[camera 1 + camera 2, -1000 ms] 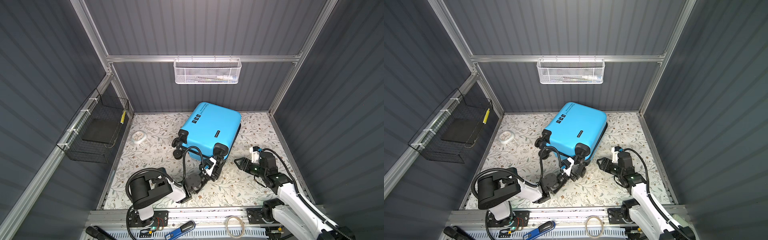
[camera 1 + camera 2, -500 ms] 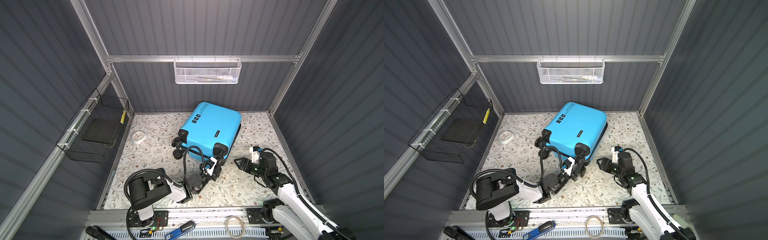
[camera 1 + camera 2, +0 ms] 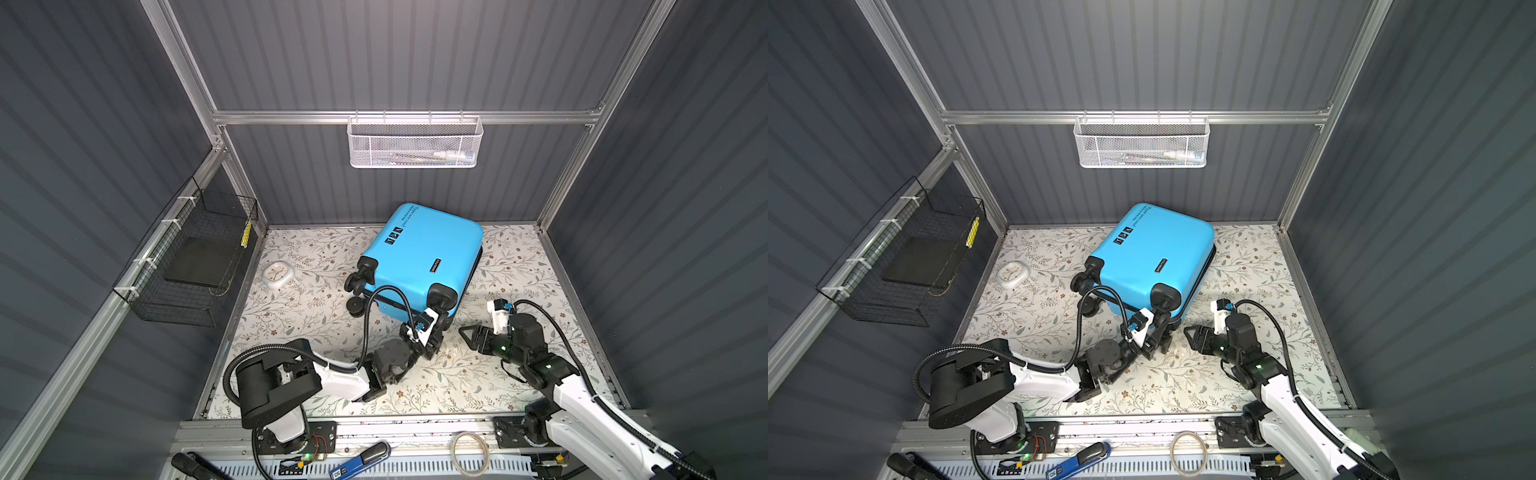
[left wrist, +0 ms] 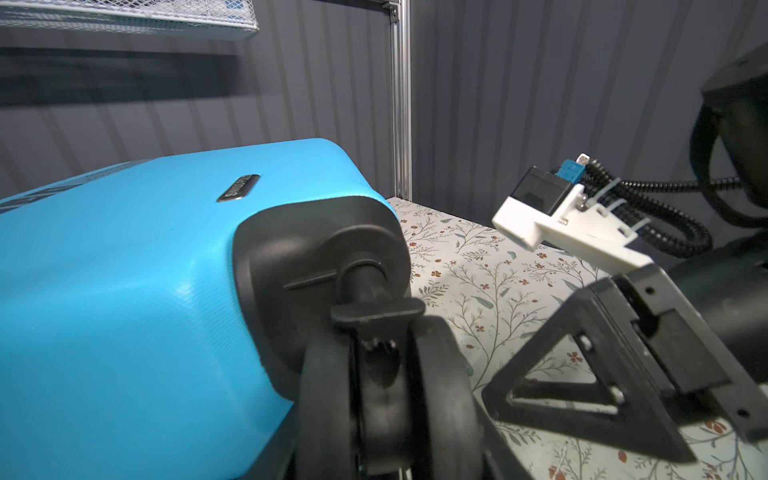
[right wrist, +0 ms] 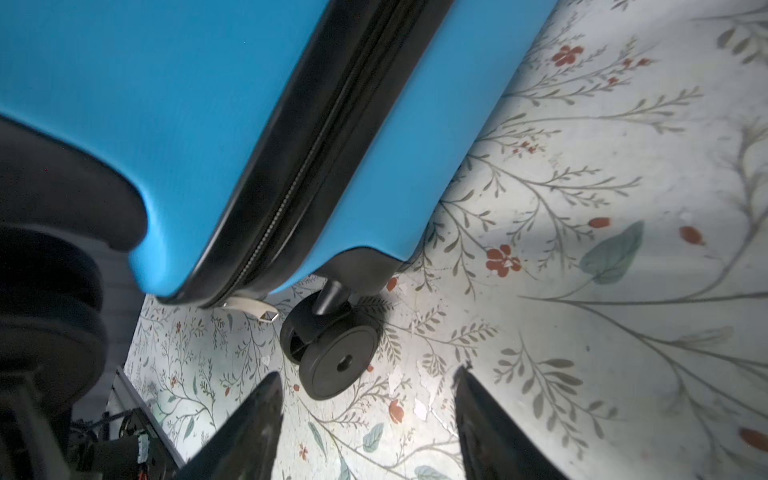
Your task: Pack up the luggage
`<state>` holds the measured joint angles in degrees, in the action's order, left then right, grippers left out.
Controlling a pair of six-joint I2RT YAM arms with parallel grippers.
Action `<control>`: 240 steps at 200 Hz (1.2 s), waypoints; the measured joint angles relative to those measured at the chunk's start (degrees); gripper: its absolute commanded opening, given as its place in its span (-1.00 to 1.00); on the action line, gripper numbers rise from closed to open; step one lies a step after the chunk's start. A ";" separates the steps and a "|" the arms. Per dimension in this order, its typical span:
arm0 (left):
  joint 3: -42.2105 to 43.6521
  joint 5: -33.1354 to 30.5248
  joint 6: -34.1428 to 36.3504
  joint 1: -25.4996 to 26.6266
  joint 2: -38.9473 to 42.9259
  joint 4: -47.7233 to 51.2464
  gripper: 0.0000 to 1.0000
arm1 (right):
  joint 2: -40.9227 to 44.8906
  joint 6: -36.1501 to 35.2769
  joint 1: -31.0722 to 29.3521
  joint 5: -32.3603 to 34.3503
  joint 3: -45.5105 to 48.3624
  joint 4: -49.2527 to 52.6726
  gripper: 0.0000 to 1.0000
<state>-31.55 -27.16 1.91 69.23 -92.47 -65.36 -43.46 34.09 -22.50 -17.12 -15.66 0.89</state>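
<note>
On the floral worktop [image 3: 291, 328], the closed blue suitcase [image 3: 419, 249] lies at frame centre, wheels toward the bottom. Right pincer [image 5: 370, 372] stands apart, empty, beside it. Left pincer [image 3: 436, 326] is clamped on its lower-right spinner wheel [image 4: 386, 395].

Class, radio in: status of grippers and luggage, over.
Left gripper at luggage wheel, grip unclear. Right gripper open, empty. Luggage zipped shut, lying flat. Nothing blocking.

We see bright blue luggage [image 3: 419, 253], its wheels [image 5: 336, 361] and zipper [image 5: 299, 166] black; table cover [image 3: 291, 316] white with grey-green sprigs and red flowers; mesh basket [image 3: 413, 145] white; wire basket [image 3: 187, 266] black
</note>
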 measured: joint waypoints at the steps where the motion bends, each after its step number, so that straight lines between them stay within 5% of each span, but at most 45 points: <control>1: -0.02 0.00 0.00 0.00 0.00 0.02 -1.00 | 0.02 -0.02 -0.13 0.11 0.09 -0.15 0.28; 81: -1.88 0.24 -1.99 -0.17 1.60 5.09 -1.00 | -4.26 -3.08 -12.66 8.92 4.02 -15.45 0.06; 240: -3.45 0.59 -2.89 -0.31 2.58 9.29 -1.00 | -19.34 -3.48 -24.59 25.86 6.69 -41.22 -0.11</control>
<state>-35.00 -26.57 -0.97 68.93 -89.89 -56.07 -62.81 30.61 -47.09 8.73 -8.97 -40.34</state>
